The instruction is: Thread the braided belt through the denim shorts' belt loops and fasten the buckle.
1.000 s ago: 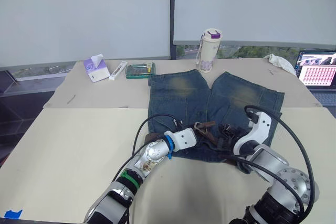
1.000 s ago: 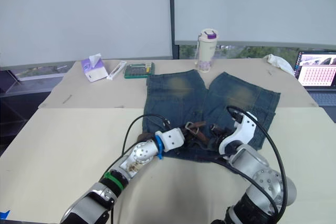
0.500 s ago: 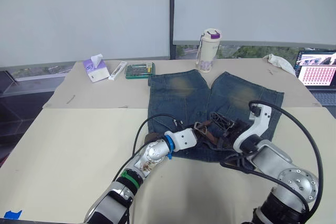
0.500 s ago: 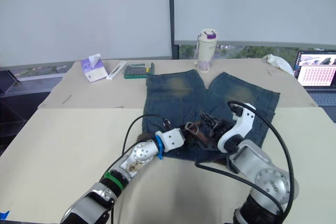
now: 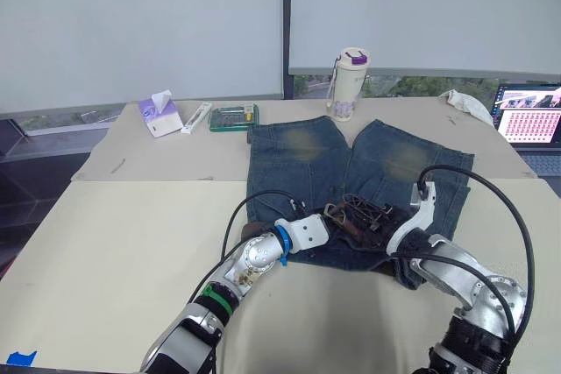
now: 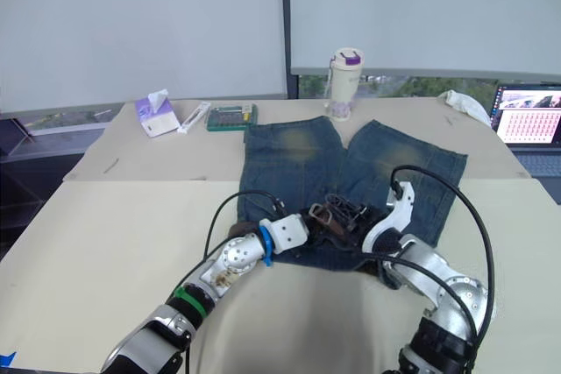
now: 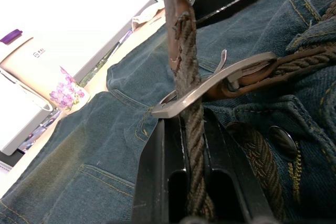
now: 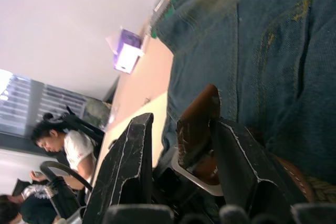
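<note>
head stereo overhead, wrist views close on denim shorts (image 5: 359,164)

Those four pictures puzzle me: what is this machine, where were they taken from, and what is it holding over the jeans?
It is a humanoid robot with two arms, each ending in a two-fingered black gripper. The two wide pictures come from the cameras in its head, looking down over its arms at a table. The two close-ups come from cameras on its wrists, looking along the fingers.

On the table lie the denim shorts, with the braided belt bunched at the waistband. Farther back stand a drink bottle, a tissue box and a laptop.

The left gripper is shut on the belt just behind the silvery buckle. The right gripper is open, with the belt's brown leather tip between its fingers, near the buckle.
</note>
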